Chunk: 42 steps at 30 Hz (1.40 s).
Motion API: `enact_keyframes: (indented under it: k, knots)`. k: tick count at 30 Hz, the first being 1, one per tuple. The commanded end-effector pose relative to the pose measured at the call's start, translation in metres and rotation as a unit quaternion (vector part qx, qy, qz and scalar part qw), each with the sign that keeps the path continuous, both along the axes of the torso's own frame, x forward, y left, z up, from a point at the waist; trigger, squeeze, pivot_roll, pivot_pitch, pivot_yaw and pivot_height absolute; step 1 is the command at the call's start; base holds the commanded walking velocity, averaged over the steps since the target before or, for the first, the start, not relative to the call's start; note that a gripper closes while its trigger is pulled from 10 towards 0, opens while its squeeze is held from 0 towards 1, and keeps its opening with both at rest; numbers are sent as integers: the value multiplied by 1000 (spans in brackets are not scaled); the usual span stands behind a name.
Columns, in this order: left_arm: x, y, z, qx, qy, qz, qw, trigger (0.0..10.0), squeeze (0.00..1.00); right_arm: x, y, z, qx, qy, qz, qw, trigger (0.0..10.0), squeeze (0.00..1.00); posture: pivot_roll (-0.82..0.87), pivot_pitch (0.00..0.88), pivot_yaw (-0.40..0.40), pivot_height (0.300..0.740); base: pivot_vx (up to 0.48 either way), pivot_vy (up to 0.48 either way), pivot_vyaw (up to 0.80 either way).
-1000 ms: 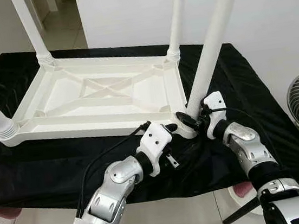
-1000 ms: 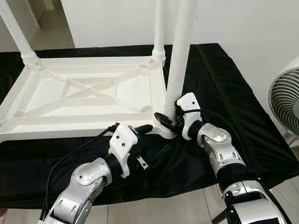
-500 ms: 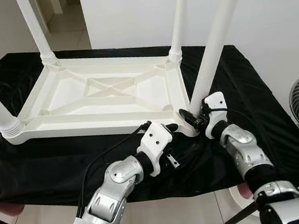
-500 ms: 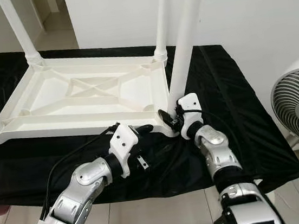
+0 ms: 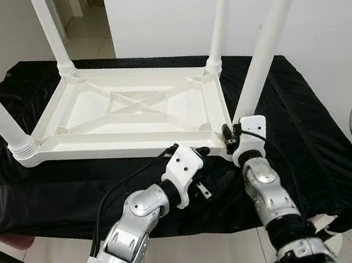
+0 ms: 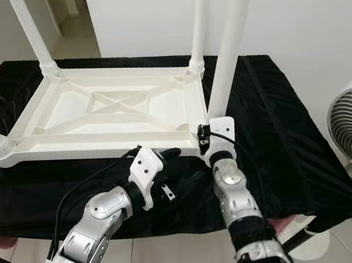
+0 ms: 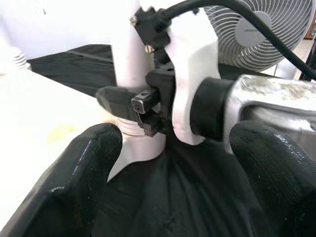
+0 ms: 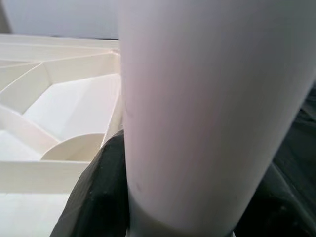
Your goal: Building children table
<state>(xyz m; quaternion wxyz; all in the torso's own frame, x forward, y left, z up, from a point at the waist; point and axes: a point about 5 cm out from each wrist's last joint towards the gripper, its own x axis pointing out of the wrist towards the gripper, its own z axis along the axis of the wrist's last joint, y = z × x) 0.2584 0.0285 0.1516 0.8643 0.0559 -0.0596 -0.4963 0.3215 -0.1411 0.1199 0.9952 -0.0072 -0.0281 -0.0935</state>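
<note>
Right gripper [image 5: 230,139] clamping near-right leg [image 5: 267,44] base, frame centre; keep leg vertical while twisting. Left gripper [image 5: 199,150] hovering agape beside.

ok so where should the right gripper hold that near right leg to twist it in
Low on the leg, just above its ribbed base at the corner socket, coming from the robot's side. The leg is a smooth round tube standing upright, so fingers either side wrap it squarely. The right gripper already sits there, fingers around it; the left gripper rests open alongside.
</note>
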Motion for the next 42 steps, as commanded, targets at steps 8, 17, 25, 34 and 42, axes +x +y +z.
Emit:
enact_keyframes:
  k: [8, 17, 25, 34, 42]
  knots:
    - [-4, -2, -2, 5, 2, -18, 1000, 10000, 0, -10, -4, -14, -15, 41, -45, 998, 10000, 0, 81, 10, -50, 740, 0, 0, 0]
    - [-4, -2, -2, 6, 2, -16, 1000, 10000, 0, -10, 1, -11, 8, 35, -30, 999, 10000, 1000, 82, 13, -50, 740, 0, 0, 0]
    - [-3, -2, -1, 6, 2, -14, 1000, 10000, 0, 3, -9, 9, 21, 3, 150, 988, 10000, 875, 76, 23, -48, 740, 0, 0, 0]
    - [-1, -2, 0, 5, 1, -13, 1000, 10000, 0, 7, -27, 19, -53, 5, 271, 961, 10000, 0, 71, 31, -43, 740, 0, 0, 0]
    - [2, -2, 1, 3, -2, -10, 1000, 10000, 0, 17, -33, 19, -77, 19, 351, 933, 10000, 0, 79, 32, -41, 740, 0, 0, 0]
